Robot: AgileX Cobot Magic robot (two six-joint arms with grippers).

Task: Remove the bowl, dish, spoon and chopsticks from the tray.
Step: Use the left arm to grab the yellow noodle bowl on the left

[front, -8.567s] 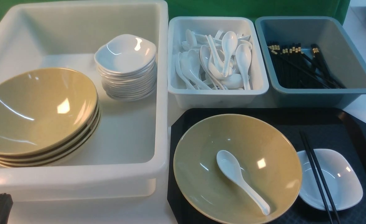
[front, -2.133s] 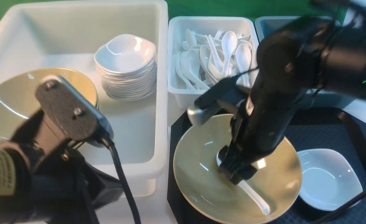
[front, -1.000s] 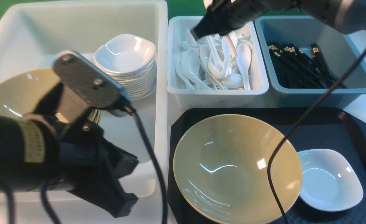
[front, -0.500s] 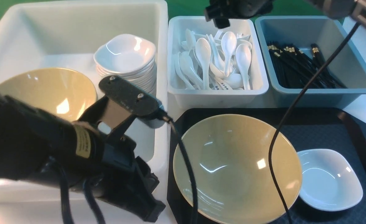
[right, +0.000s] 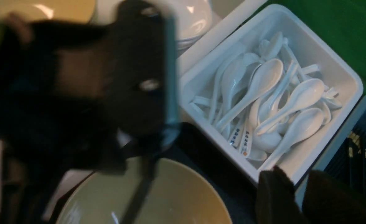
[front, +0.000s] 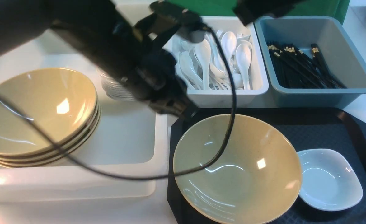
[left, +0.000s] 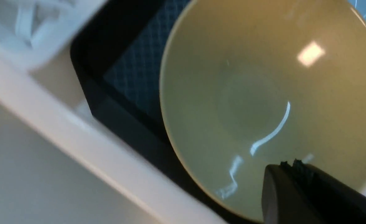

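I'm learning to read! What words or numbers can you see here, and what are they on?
No text here is clear enough to read.
Tiny dark print on two spoon handles in the white bin: too small and blurred to read.
Gold bands on the binned chopsticks in the grey-blue bin: only a pattern, no letters visible.
Bowl, dish, tray: no writing.
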